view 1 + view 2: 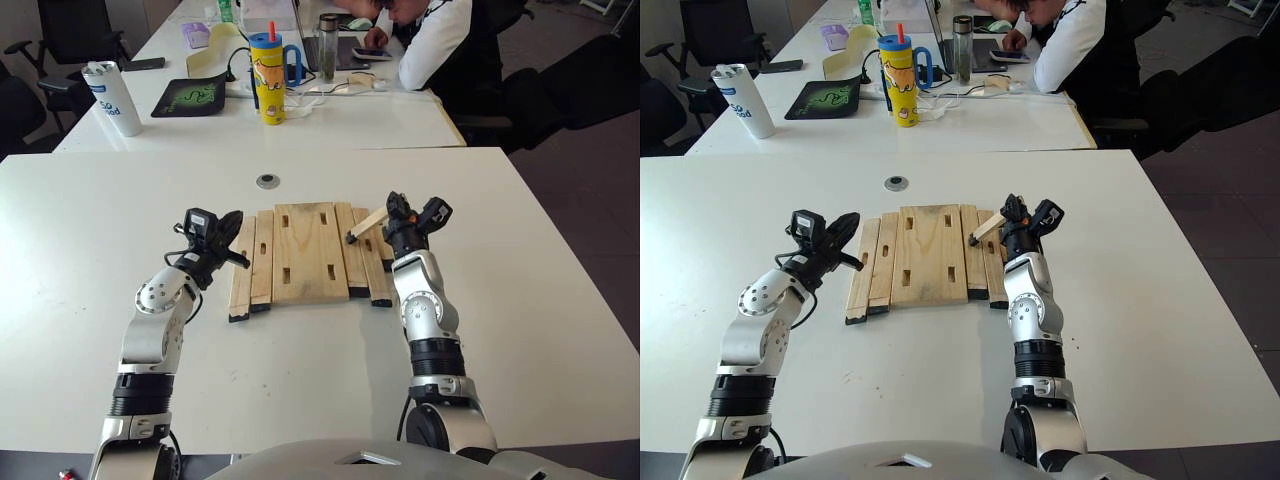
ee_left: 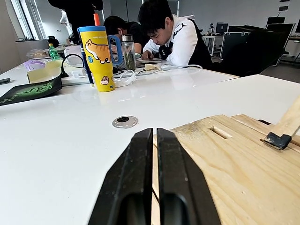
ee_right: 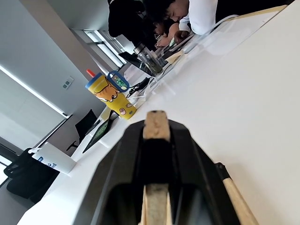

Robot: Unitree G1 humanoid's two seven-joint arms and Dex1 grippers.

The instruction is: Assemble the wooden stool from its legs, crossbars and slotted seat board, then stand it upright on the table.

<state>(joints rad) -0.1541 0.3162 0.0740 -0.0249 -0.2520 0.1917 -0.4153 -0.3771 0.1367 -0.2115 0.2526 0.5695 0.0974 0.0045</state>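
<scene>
**While the parts lie flat, the right gripper holds one bar**

Where the white table (image 1: 120,300) meets its middle, the slotted seat board (image 1: 305,252) lies flat with its slots facing up. Loose wooden pieces lie flat against both of its long sides: two on the robot's left (image 1: 250,265) and more on the right (image 1: 366,270), each with a dark near end.

The right gripper (image 1: 390,222) is clamped on a wooden bar (image 1: 368,222). The bar is tilted, raised above the right-hand pieces, with its dark-capped end toward the seat board. In the right wrist view it sits squarely between the fingers (image 3: 183,154).

The left gripper (image 2: 154,136) has its fingers (image 2: 133,178) pressed together with nothing between them. It hovers near the left-hand pieces.

A round cable grommet (image 1: 267,181) sits in the table beyond the board. A yellow tumbler (image 1: 267,78) and a white cup (image 1: 112,98) stand on the far desk.
</scene>
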